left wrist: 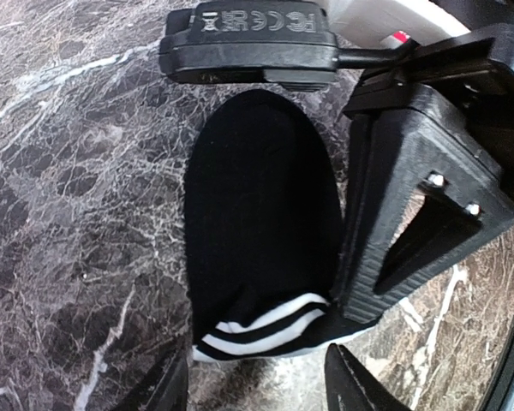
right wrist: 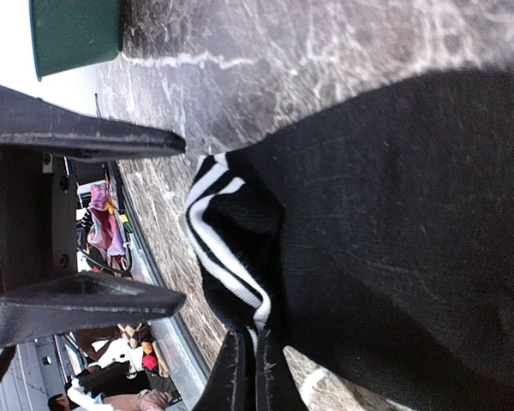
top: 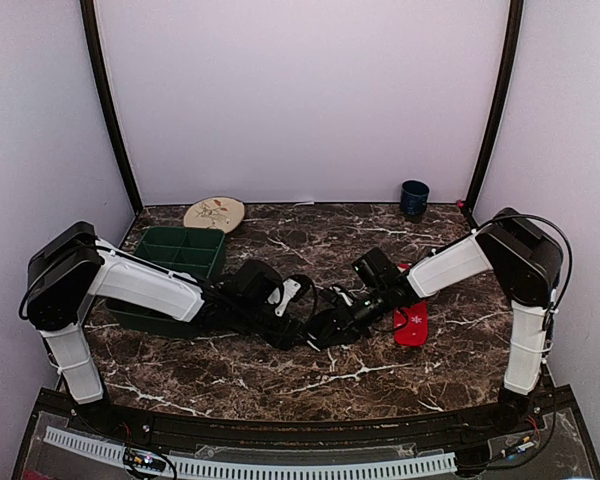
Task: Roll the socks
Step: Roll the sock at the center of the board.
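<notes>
Because a roll must begin from one end, both grippers meet at the striped cuff (left wrist: pixel 265 330) of the black fabric sock (left wrist: pixel 261 223). This sock lies flat on the dark marble table (top: pixel 280 385), near the green plastic compartment tray (top: pixel 185 230) and to its right.

The right gripper (right wrist: pixel 250 342) has its two fingers pressed together on the edge of the cuff and pinches the white-striped fabric. I judge that this grip is there to lift the cuff and fold it over as the first turn. The left gripper (left wrist: pixel 257 377) has its fingers spread, one on each side of the cuff, and holds nothing. It seems placed to steady the fold or to keep the sock from sliding.

The long axis of the black sock runs along the line between the two grippers. The cuff points toward the green tray and the rounded toe points away from it. No turn of the roll is made yet.

Farther right from the tray, past the toe, the red fabric sock with white snowflakes (top: pixel 412 325) lies flat and apart, and no gripper touches it.
</notes>
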You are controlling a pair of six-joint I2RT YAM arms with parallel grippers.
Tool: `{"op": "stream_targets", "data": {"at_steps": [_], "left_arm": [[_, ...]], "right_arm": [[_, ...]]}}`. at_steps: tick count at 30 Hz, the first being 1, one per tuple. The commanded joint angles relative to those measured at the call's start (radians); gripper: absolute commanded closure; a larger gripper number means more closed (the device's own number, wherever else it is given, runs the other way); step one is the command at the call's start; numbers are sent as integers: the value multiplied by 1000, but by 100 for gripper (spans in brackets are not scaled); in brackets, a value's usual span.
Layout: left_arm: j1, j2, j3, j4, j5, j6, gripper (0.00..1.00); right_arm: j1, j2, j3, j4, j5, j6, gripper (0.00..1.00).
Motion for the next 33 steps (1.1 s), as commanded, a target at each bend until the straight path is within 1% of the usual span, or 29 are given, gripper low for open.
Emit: {"op": "stream_targets", "data": {"at_steps": [1, 10, 15, 21, 33], "left_arm": [[-5, 13, 42, -35, -22, 26, 43], [-5, 53, 90, -64, -39, 40, 44], [-5, 68, 93, -76, -45, 42, 45], [-5, 70, 75, -68, -64, 33, 45], [-5, 128, 139, -100, -92, 49, 46]], "right_arm": [[-7, -24, -18, 13, -9, 4, 100], [-9, -9, -12, 19, -17, 7, 100], [-14, 1, -2, 13, -15, 7, 100], [-16, 17, 15, -12, -14, -8, 100], [-16, 30, 57, -71, 7, -41, 100]]}}
